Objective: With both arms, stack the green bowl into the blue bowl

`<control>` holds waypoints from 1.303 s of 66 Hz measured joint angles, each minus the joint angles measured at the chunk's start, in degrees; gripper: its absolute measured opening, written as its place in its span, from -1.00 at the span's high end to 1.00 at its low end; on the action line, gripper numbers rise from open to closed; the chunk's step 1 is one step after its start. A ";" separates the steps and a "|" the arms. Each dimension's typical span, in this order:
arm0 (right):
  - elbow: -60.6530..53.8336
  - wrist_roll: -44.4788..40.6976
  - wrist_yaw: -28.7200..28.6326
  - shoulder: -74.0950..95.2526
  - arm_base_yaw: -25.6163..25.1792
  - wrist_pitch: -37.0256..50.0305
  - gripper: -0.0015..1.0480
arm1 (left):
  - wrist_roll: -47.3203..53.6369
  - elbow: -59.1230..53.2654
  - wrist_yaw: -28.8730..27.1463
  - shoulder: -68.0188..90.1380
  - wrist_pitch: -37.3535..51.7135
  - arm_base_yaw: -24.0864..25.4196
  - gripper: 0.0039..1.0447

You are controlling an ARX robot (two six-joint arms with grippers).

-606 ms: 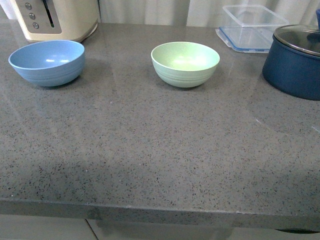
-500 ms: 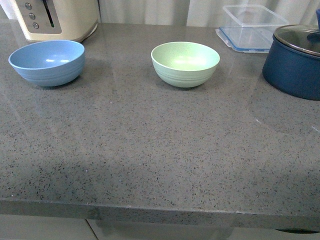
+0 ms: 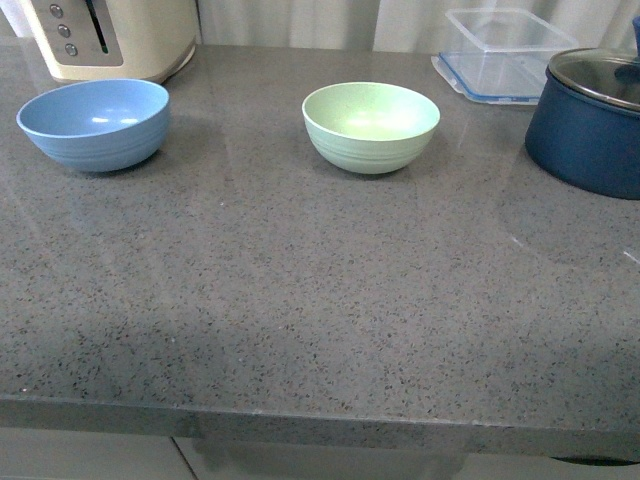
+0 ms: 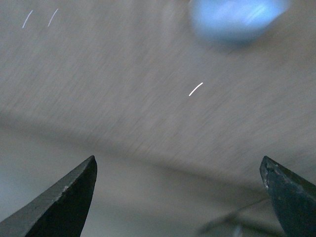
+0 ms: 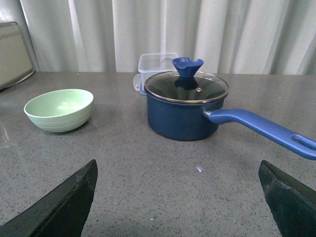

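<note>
The green bowl stands upright and empty at the back middle of the grey counter; it also shows in the right wrist view. The blue bowl stands upright and empty at the back left, well apart from it; it is a blurred blue patch in the left wrist view. Neither arm shows in the front view. My left gripper is open and empty, over the counter's edge, short of the blue bowl. My right gripper is open and empty, low over the counter, short of the navy pot.
A dark navy lidded pot with a long handle stands at the back right. A clear plastic container sits behind it. A cream appliance stands behind the blue bowl. The counter's front edge runs along the bottom.
</note>
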 joint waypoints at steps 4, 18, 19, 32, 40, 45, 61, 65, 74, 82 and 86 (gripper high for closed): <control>0.00 0.00 -0.22 -0.04 0.00 0.02 -0.81 | -1.36 5.97 -9.16 14.10 -4.52 4.15 -0.88; 0.00 0.00 -0.04 -0.04 0.00 -0.04 -0.81 | 3.45 26.16 -2.80 47.60 14.73 15.21 -0.88; 0.00 0.00 -0.04 -0.04 0.00 -0.04 -0.81 | 3.45 28.24 -1.79 49.86 14.88 15.45 -0.88; 0.00 -0.02 -0.04 -0.04 0.00 -0.04 -0.81 | 3.19 45.16 3.89 66.55 14.75 14.40 -0.88; 0.00 0.00 -0.04 -0.04 0.00 -0.04 -0.81 | 0.98 53.05 5.84 72.70 13.20 12.52 -0.88; 0.00 0.00 -0.04 -0.04 0.00 -0.04 -0.81 | -0.61 57.79 6.56 76.56 12.04 10.69 -0.88; 0.00 -0.02 -0.04 -0.04 0.00 -0.04 -0.81 | -2.27 63.12 6.97 83.30 11.06 7.45 -0.88; 0.00 -0.02 -0.04 -0.04 0.00 -0.04 -0.81 | -2.51 64.35 6.91 85.00 10.88 7.04 -0.88; 0.00 0.00 -0.04 -0.04 0.00 -0.04 -0.81 | -2.64 67.04 6.80 88.50 10.78 6.88 -0.88; 0.00 0.00 -0.04 -0.04 0.00 -0.04 -0.81 | -2.67 69.18 6.73 91.17 10.54 6.88 -0.88; 0.00 -0.02 -0.04 -0.04 0.00 -0.04 -0.81 | -2.91 71.04 6.86 93.18 9.99 6.88 -0.88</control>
